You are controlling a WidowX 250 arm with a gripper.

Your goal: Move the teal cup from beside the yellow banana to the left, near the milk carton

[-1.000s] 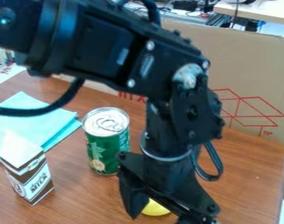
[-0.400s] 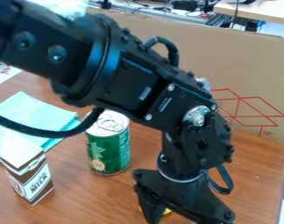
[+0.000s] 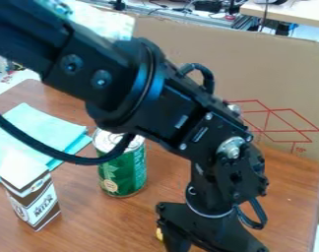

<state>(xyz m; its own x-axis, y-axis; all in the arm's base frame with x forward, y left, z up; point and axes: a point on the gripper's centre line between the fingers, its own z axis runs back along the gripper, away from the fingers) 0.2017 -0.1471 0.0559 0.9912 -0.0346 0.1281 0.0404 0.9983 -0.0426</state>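
The yellow thing [image 3: 159, 234] shows at the pincer's [image 3: 205, 245] carton-facing side, long axis hidden; whether it's clenched or released, I cannot tell.

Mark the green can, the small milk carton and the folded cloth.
can [image 3: 122, 172]: camera view, front of its side
carton [image 3: 38, 205]: camera view, front label
cloth [image 3: 47, 129]: camera view, upper layer

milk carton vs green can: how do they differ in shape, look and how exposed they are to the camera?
Shape: the carton is boxy with flat sides, the can is a cylinder.
Look: the carton is white and brown, the can is green with a silvery lid.
Exposure: the arm's cable crosses in front of the can's top; the carton's front label is uncovered.
Shared: both stand upright on the wooden table.
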